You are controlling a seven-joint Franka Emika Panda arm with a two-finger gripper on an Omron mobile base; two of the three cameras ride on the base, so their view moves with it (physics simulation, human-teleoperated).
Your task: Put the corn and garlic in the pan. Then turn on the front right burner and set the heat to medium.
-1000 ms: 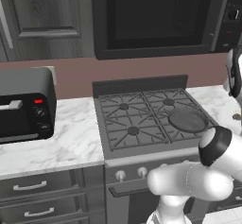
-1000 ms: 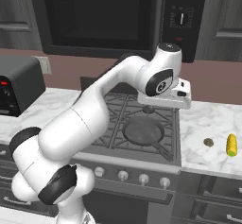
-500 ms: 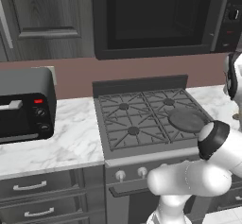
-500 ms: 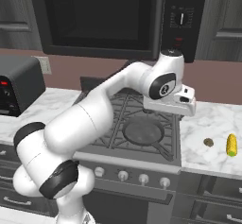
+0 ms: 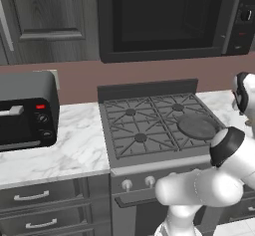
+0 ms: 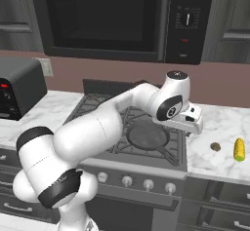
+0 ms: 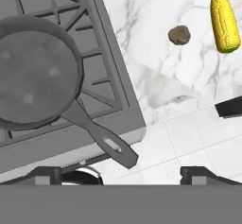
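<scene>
bright yellow corn with bumpy kernels, greenish at one tip. tan-brown garlic, mottled. dark grey pan with paler blotches inside and a darker handle. black grates over a grey stove, small silver knobs along its front. white marble counter veined in grey. black toaster oven with a red light. black microwave. dusty pink-brown backsplash. dark grey-brown cabinets above, dark grey drawers with silver pulls below. pale tiled floor.
</scene>
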